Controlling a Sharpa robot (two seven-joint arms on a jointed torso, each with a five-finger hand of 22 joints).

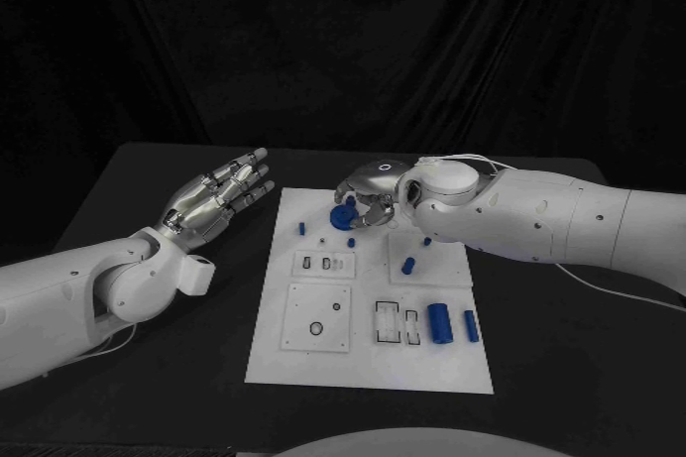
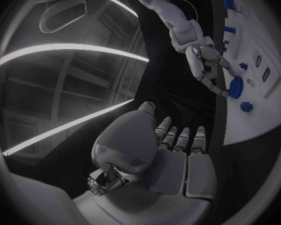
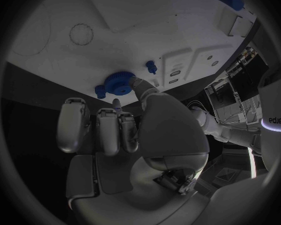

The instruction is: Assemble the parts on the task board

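A round blue toothed wheel (image 1: 343, 217), like a small gear made of plastic, is held in the right hand (image 1: 369, 197) at the far end of the flat white task board (image 1: 372, 363). The wheel is pinched at its edge between the thumb and fingertips (image 3: 117, 105), with the other fingers curled in close. Whether the wheel touches the board or hangs just above it cannot be told.

The step in hand looks like the placing of this wheel. For the next move, the hand should just open softly and draw back. A small blue peg (image 1: 301, 225) stands just beside the wheel, so care is needed not to knock it.

The left hand (image 1: 217, 197) is held up beside the board, off to the side. Its fingers are straight and spread apart, and nothing is held in it.

The board is smooth and hard, with raised square plates and dark slots cut in it. A thick blue round bar (image 1: 440, 321) and a thin blue round bar (image 1: 471, 325) lie side by side near the right edge of the board. They look smooth and could roll if bumped. The table (image 1: 572, 358) is black and dull.
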